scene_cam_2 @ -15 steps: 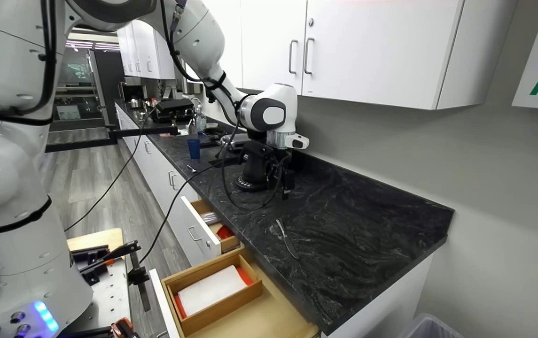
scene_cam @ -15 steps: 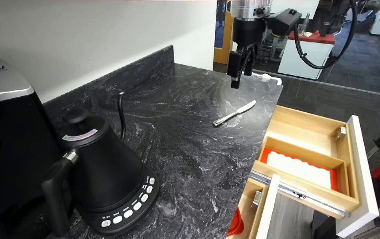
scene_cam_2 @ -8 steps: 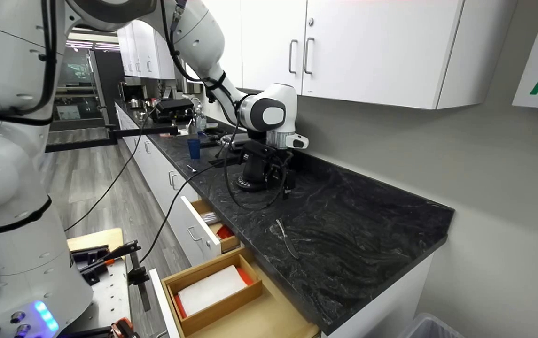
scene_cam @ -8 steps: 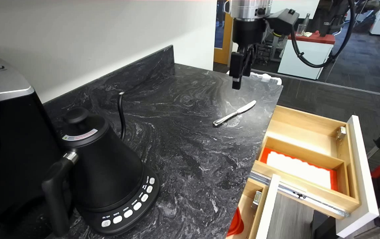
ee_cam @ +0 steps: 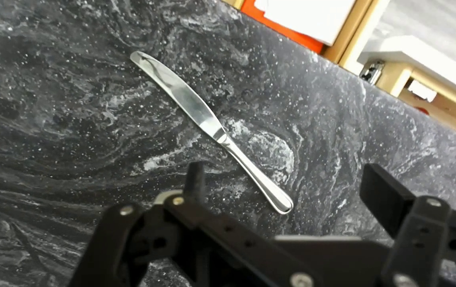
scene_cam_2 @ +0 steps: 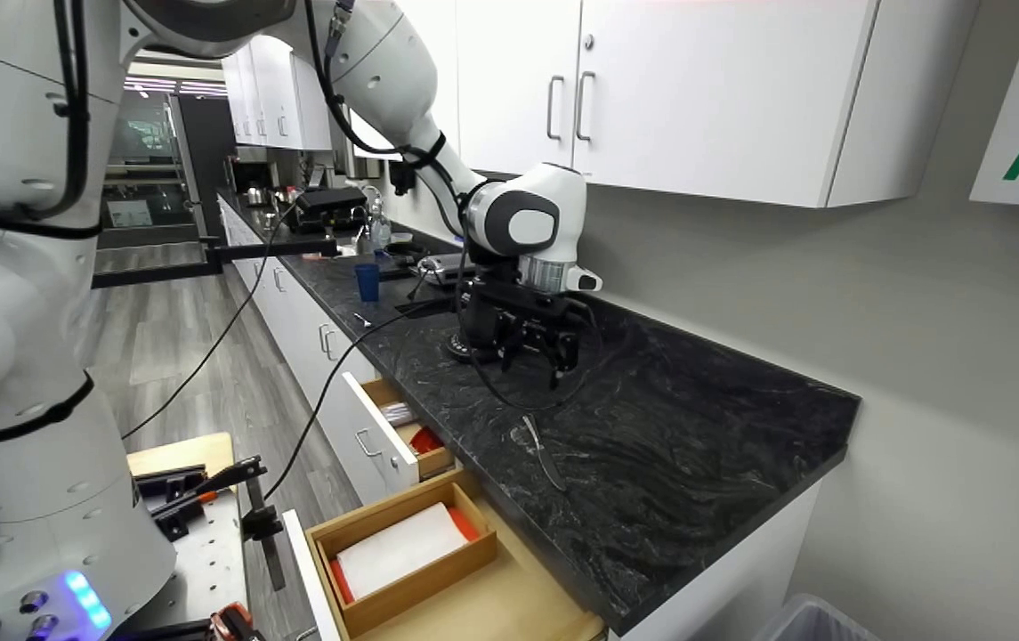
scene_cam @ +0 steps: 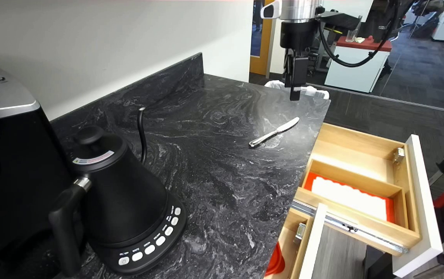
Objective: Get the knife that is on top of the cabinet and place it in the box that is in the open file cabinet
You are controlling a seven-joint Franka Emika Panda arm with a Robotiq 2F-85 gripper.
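Observation:
The silver knife (scene_cam: 274, 132) lies flat on the black-and-grey marbled cabinet top (scene_cam: 214, 166). It also shows in an exterior view (scene_cam_2: 545, 454) and, whole, in the wrist view (ee_cam: 222, 137). My gripper (ee_cam: 283, 177) is open and empty above the top. In the wrist view the knife's handle end lies between the fingers, and its blade points up-left. The gripper also shows in both exterior views (scene_cam: 295, 93) (scene_cam_2: 534, 365), pointing down. The plywood box (scene_cam: 357, 176) (scene_cam_2: 424, 577) sits in the open white-fronted file cabinet drawer (scene_cam: 419, 201) (scene_cam_2: 309, 579), with white and red material inside.
A black kettle (scene_cam: 125, 197) and a coffee machine (scene_cam: 12, 162) stand on the marbled top. A smaller drawer (scene_cam: 289, 246) (scene_cam_2: 380, 427) beside the box's drawer is open, with a red item. White wall cabinets (scene_cam_2: 705, 98) hang above the counter.
My gripper has turned about its vertical axis. It has shifted right in both exterior views. The knife, box and drawers have not moved.

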